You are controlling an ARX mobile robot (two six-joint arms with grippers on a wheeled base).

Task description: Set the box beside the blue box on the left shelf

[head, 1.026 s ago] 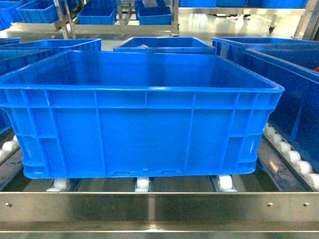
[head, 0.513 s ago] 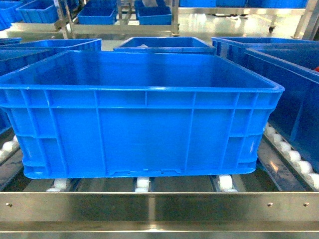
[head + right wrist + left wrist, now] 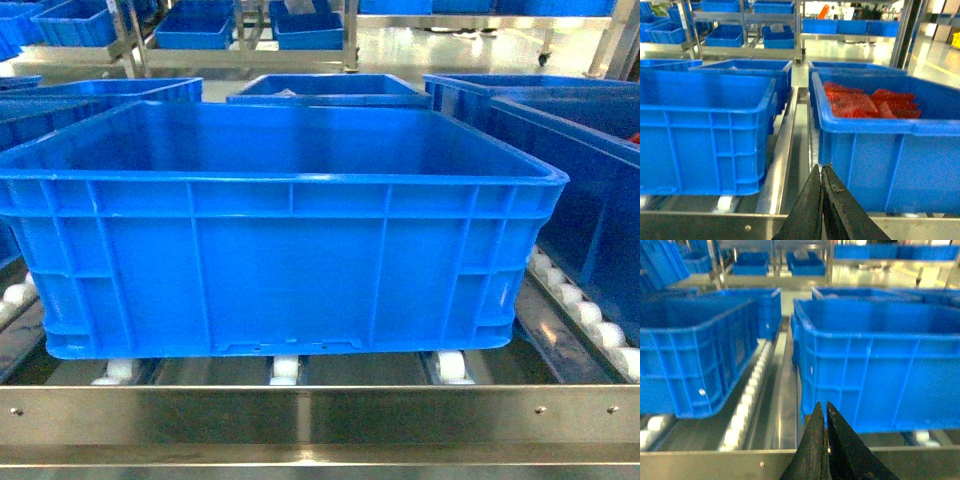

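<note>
Box [image 3: 285, 240] resting on the roller shelf [image 3: 320, 412], grippers withdrawn.
The box sits on white rollers [image 3: 285, 370] just behind the steel front rail, between neighbouring blue crates [image 3: 695, 355]; one crate [image 3: 890, 145] holds red packets. Left gripper [image 3: 824, 450] and right gripper [image 3: 821, 205] both show fingers pressed together, holding nothing.

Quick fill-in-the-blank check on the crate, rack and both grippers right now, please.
1. The box rests on white ____ of the left shelf.
2. Both the left gripper and right gripper are ____.
3. The neighbouring crate in the right wrist view holds ____ items.

Missing: rollers; shut; red
</note>
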